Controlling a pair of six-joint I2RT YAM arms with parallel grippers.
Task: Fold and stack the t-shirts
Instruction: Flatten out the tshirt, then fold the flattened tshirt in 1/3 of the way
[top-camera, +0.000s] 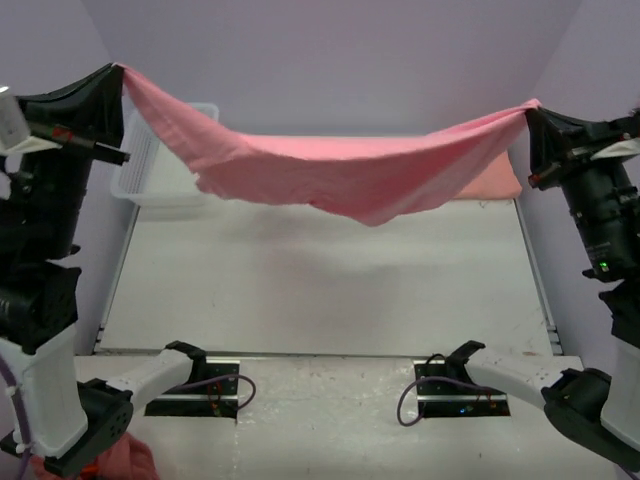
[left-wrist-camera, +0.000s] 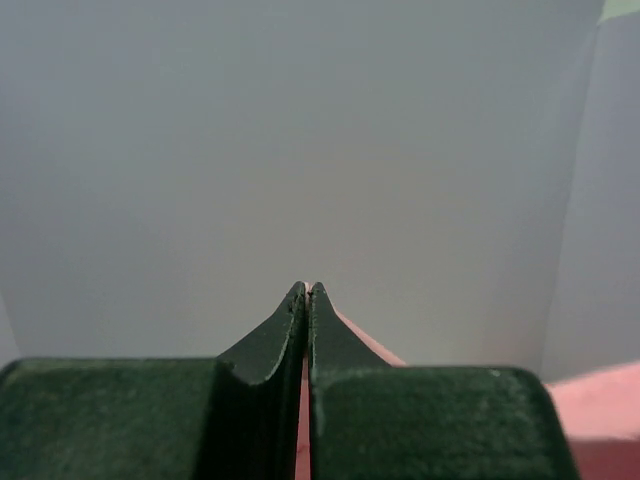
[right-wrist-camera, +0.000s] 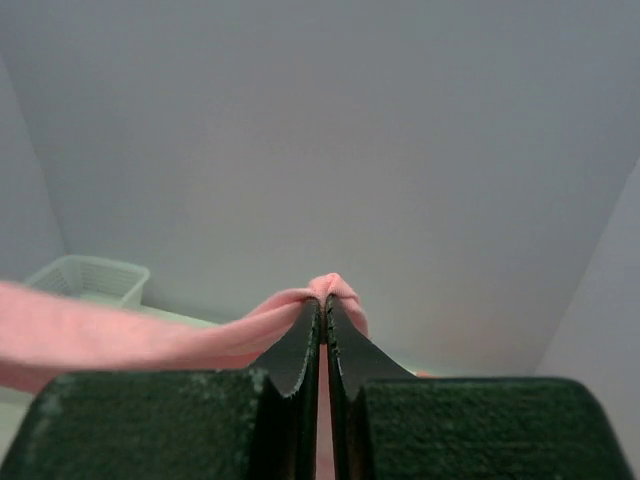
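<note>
A rose-pink t-shirt (top-camera: 340, 170) hangs stretched in the air across the back of the table, sagging in the middle. My left gripper (top-camera: 120, 70) is shut on its left end, high at the far left; pink cloth shows between the shut fingers in the left wrist view (left-wrist-camera: 301, 400). My right gripper (top-camera: 532, 110) is shut on its right end, high at the far right; the cloth bunches over the fingertips in the right wrist view (right-wrist-camera: 335, 288). A paler salmon-orange t-shirt (top-camera: 495, 180) lies folded on the table at the back right, partly hidden behind the hanging shirt.
A white mesh basket (top-camera: 150, 170) stands at the back left, also seen in the right wrist view (right-wrist-camera: 90, 278). The white table (top-camera: 330, 290) lies below, with purple walls around. Some pink cloth (top-camera: 125, 462) shows by the left arm's base.
</note>
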